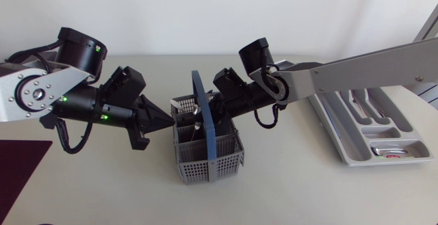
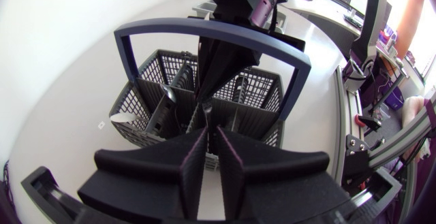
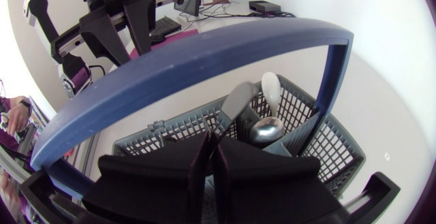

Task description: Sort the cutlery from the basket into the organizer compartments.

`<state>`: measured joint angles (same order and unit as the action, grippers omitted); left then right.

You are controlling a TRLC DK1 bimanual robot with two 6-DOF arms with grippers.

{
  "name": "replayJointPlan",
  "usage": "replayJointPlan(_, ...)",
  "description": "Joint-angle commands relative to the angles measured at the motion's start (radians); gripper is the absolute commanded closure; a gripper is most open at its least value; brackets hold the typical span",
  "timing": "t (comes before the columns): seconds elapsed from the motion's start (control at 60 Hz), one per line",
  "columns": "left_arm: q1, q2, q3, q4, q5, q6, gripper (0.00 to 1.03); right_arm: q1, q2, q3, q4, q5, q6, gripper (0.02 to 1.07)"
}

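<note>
Right jaws grip utensil point(image 3: 238, 103) under basket handle point(image 3: 191, 57).

Pale table point(image 1: 294, 184), grey basket point(image 1: 202, 165) with blue handle at its centre, grey organizer point(image 1: 375, 130) at three o'clock, dark maroon mat point(image 1: 19, 174) at eight o'clock.

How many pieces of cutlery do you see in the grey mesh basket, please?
3: a white spoon by the grey mesh basket's far wall, a shiny metal spoon beside it, a flat grey metal handle in the right gripper. Others may be hidden.
</note>
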<state>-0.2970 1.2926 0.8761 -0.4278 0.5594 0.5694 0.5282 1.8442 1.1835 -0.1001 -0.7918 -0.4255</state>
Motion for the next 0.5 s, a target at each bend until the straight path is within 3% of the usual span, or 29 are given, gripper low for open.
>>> replayJointPlan(0.0,-0.004,-0.018,-0.017,0.006,-0.006,-0.013,0.9,-0.016,0.003,-0.041,0.008,0.011,0.007,1.02)
replayJointPlan(0.283,-0.007,-0.026,-0.022,0.008,-0.009,-0.017,0.9,-0.106,-0.016,-0.064,0.0,-0.135,0.054,1.02)
replayJointPlan(0.483,-0.011,-0.027,-0.022,0.008,-0.015,-0.019,0.9,-0.14,-0.077,-0.081,-0.001,-0.181,0.08,1.02)
